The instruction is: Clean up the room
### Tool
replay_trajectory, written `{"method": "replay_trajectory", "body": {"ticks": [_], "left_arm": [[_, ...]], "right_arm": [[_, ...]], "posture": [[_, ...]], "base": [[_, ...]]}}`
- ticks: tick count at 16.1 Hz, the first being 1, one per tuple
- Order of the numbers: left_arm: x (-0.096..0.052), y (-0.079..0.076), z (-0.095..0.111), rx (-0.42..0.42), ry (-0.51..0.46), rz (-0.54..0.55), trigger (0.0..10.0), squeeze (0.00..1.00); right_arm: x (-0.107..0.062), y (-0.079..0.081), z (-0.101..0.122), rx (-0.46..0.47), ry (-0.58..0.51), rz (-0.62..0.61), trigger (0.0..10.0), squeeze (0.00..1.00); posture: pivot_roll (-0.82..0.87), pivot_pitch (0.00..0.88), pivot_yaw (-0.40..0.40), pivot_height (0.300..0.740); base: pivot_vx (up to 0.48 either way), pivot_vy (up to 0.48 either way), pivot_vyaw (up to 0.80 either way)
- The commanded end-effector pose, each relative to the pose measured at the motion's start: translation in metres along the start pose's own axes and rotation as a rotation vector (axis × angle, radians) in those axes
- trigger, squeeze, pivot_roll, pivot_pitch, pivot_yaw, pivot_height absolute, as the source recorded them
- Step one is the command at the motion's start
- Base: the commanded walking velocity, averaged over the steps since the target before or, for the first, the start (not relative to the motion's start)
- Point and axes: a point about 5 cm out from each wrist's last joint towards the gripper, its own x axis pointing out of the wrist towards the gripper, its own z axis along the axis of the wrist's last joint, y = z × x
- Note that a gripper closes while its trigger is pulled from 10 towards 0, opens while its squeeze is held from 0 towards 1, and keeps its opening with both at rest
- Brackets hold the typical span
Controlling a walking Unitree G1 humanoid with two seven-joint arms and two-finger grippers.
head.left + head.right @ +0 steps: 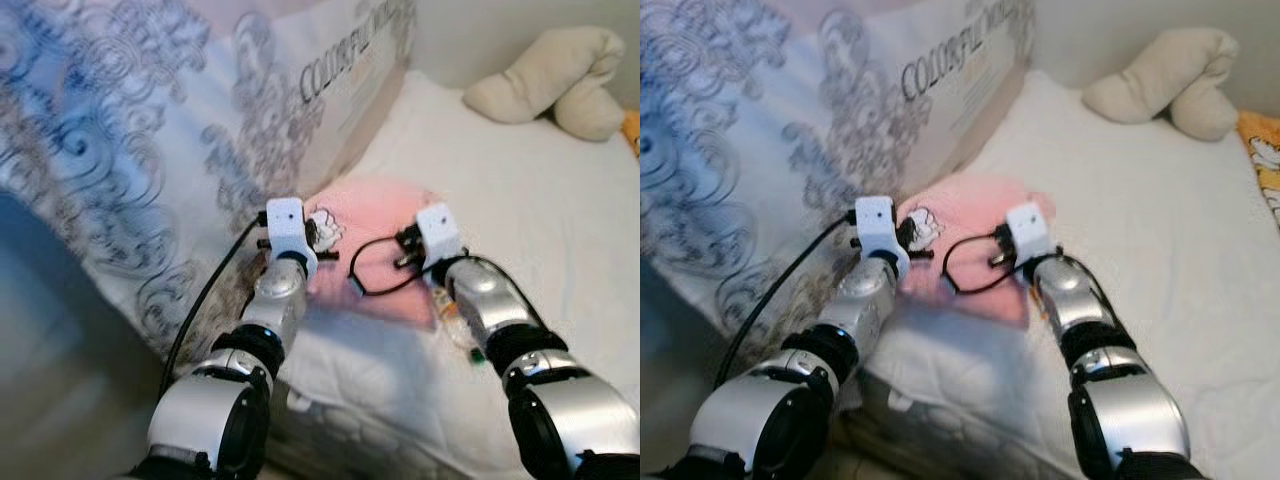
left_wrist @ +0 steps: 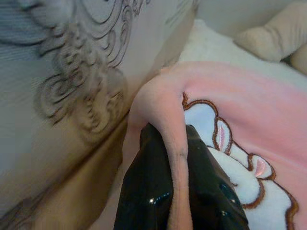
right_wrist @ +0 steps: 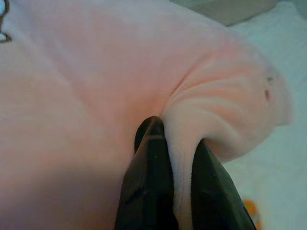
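Note:
A pink fleece cloth (image 1: 372,215) with a white embroidered animal patch (image 2: 225,153) lies on the white bed between my two arms. My left gripper (image 2: 175,143) is shut on its left edge, a fold of pink cloth pinched between the black fingers (image 2: 148,177). My right gripper (image 3: 175,139) is shut on a bunched fold of the cloth's right side. In the eye views both wrists (image 1: 288,232) (image 1: 437,235) sit over the cloth, with the fingertips hidden under the white camera blocks.
A large fabric-covered headboard with grey swirls and printed lettering stands at the left, against the cloth. A cream plush toy (image 1: 555,80) lies at the far right of the mattress (image 1: 520,200). An orange item (image 1: 1260,160) shows at the right edge.

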Motion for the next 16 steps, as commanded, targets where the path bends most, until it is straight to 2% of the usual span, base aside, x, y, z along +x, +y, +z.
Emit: {"method": "replay_trajectory", "body": {"ticks": [1, 2, 3, 4, 6, 9, 10, 11, 12, 13, 16], "left_arm": [[0.002, 0.001, 0.011, 0.027, -0.053, 0.027, 10.0, 0.00], [0.003, 0.008, 0.013, 0.031, -0.058, 0.056, 10.0, 0.00], [0.004, 0.009, 0.014, 0.026, -0.064, 0.057, 10.0, 0.00], [0.004, 0.007, 0.016, 0.019, -0.073, 0.045, 10.0, 0.00], [0.002, -0.005, 0.009, -0.048, -0.046, 0.013, 10.0, 0.00], [-0.003, -0.013, -0.010, -0.071, 0.030, -0.004, 10.0, 0.00], [-0.004, -0.017, -0.012, -0.065, 0.040, -0.020, 10.0, 0.00], [-0.004, -0.019, -0.014, -0.046, 0.047, -0.024, 10.0, 1.00], [-0.005, -0.022, -0.015, -0.025, 0.052, -0.033, 10.0, 1.00], [-0.005, -0.023, -0.017, -0.003, 0.056, -0.029, 10.0, 1.00], [-0.009, -0.013, -0.026, 0.023, 0.069, -0.022, 10.0, 1.00]], "right_arm": [[-0.004, -0.005, -0.010, -0.012, 0.029, -0.020, 10.0, 0.00], [-0.005, 0.001, -0.019, -0.018, 0.047, -0.006, 10.0, 0.00], [-0.005, 0.002, -0.019, -0.019, 0.048, -0.006, 10.0, 0.00], [-0.005, 0.000, -0.018, -0.025, 0.040, -0.018, 10.0, 0.00], [-0.006, -0.006, -0.017, -0.056, 0.056, -0.044, 10.0, 0.00], [-0.009, -0.007, -0.029, 0.067, 0.108, -0.052, 10.0, 0.00], [-0.010, -0.007, -0.035, 0.140, 0.142, -0.058, 10.0, 0.00], [-0.011, -0.008, -0.039, 0.191, 0.155, -0.072, 10.0, 0.55], [-0.012, -0.009, -0.042, 0.261, 0.163, -0.094, 10.0, 1.00], [-0.012, -0.008, -0.043, 0.297, 0.159, -0.100, 10.0, 1.00], [-0.012, -0.008, -0.043, 0.288, 0.132, -0.114, 10.0, 1.00]], "posture": [[0.15, 0.141, -0.104, 0.740], [0.16, 0.144, -0.100, 0.740], [0.16, 0.144, -0.100, 0.740], [0.16, 0.141, -0.101, 0.740], [0.16, 0.129, -0.102, 0.740], [0.16, 0.128, -0.101, 0.740], [0.16, 0.126, -0.099, 0.740], [0.16, 0.123, -0.097, 0.740], [0.16, 0.121, -0.094, 0.740], [0.15, 0.115, -0.092, 0.740], [0.14, 0.084, -0.074, 0.740]], "base": [[0.000, 0.000, 0.00], [0.000, 0.000, 0.00], [0.000, 0.000, 0.00], [0.000, 0.000, 0.00], [0.000, 0.000, 0.00], [0.000, 0.000, 0.00], [0.000, 0.000, 0.00], [0.000, 0.000, 0.00], [0.000, 0.000, 0.00], [0.000, 0.000, 0.00], [0.000, 0.000, 0.00]]}}
